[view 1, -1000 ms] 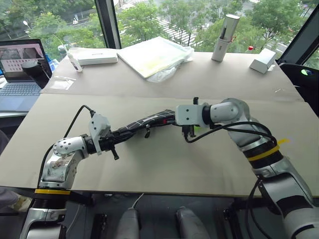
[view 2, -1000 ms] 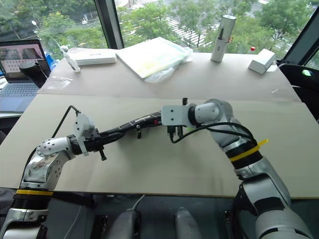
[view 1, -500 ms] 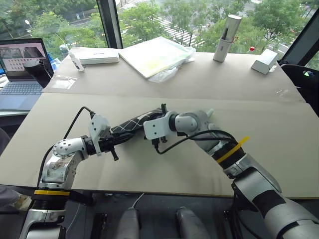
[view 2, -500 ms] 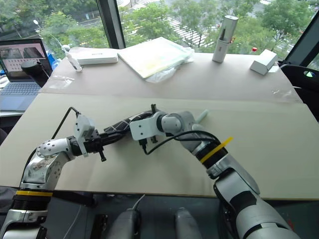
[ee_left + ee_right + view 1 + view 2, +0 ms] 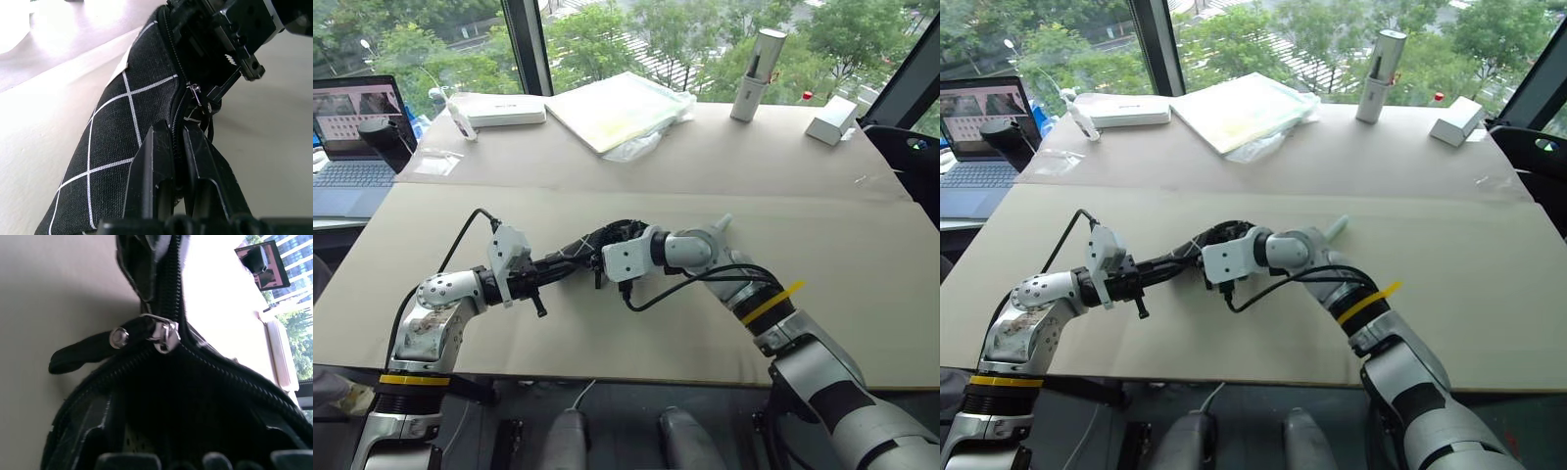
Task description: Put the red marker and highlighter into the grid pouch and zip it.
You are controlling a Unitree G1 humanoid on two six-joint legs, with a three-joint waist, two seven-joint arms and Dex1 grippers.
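Note:
The grid pouch (image 5: 607, 236), black with thin white lines, lies bunched between my two grippers on the tan table (image 5: 607, 333). My left gripper (image 5: 176, 129) is shut on its near end, pinching the zipper seam. My right gripper (image 5: 599, 266) sits at the pouch's far end with its fingers apart. The metal zipper slider with its black pull cord (image 5: 161, 335) hangs loose just ahead of it, held by nothing. The highlighter (image 5: 722, 224) shows its pale tip on the table behind my right forearm. The red marker is out of view.
An open laptop (image 5: 352, 127) stands at the far left. Along the back are a white box (image 5: 504, 110), plastic-wrapped sheets (image 5: 617, 108), a silver cylinder (image 5: 754, 61) and a small white box (image 5: 829, 119).
My right gripper has travelled left along the pouch toward the left gripper, and the pouch has bunched up between them. The left arm has stayed put.

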